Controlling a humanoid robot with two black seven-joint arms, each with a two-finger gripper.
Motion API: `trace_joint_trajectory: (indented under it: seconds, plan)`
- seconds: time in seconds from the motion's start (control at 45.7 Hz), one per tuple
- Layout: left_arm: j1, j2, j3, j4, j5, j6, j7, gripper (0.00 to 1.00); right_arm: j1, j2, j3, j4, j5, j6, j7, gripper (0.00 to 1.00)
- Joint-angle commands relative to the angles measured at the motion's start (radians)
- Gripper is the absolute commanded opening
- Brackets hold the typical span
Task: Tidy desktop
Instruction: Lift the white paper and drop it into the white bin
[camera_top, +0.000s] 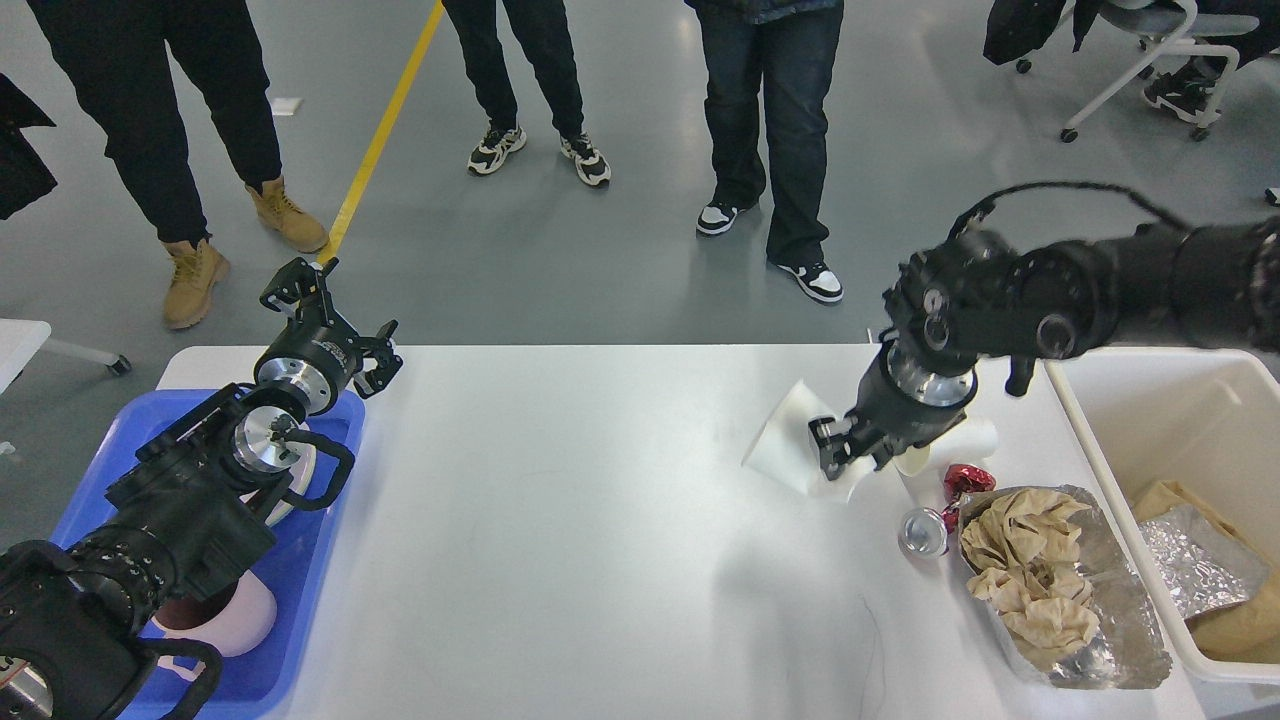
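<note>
The white desktop (600, 520) fills the middle of the head view. My right gripper (835, 455) is shut on a white paper napkin (785, 440) and holds it lifted above the right part of the desktop. Beside it lie a white paper cup on its side (950, 445), a red wrapper (968, 480) and a small metal can (922, 532). A foil sheet with crumpled brown paper (1040, 580) lies at the right edge. My left gripper (335, 320) is open and empty above the far left corner.
A blue tray (320, 540) at the left holds a plate and a pink cup (225, 620) under my left arm. A cream-white bin (1080, 420) with foil and brown paper stands at the right. Several people stand beyond the far edge.
</note>
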Motion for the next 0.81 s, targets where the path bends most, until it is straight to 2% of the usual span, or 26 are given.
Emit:
trace_joint_trajectory:
  seconds: [0.0, 0.35, 0.547, 0.701, 0.766, 0.788]
  plan:
    - [0.000, 0.000, 0.000, 0.000, 0.000, 0.000, 0.000, 0.97, 0.092, -0.096, 0.078, -0.009, 0.000, 0.073, 0.000, 0.00]
    - [0.000, 0.000, 0.000, 0.000, 0.000, 0.000, 0.000, 0.97, 0.349, -0.251, 0.088, -0.032, 0.006, 0.166, 0.003, 0.00]
    - [0.000, 0.000, 0.000, 0.000, 0.000, 0.000, 0.000, 0.97, 0.349, -0.259, 0.072, -0.055, 0.006, 0.166, -0.005, 0.00]
    - [0.000, 0.000, -0.001, 0.000, 0.000, 0.000, 0.000, 0.97, 0.211, -0.249, 0.034, -0.264, 0.008, 0.141, -0.006, 0.00]
    - [0.000, 0.000, 0.000, 0.002, 0.000, 0.000, 0.000, 0.97, 0.113, -0.248, 0.031, -0.419, 0.008, 0.140, -0.005, 0.00]
    - [0.000, 0.000, 0.000, 0.000, 0.000, 0.000, 0.000, 0.97, 0.026, -0.249, 0.041, -0.547, 0.009, 0.133, -0.005, 0.00]
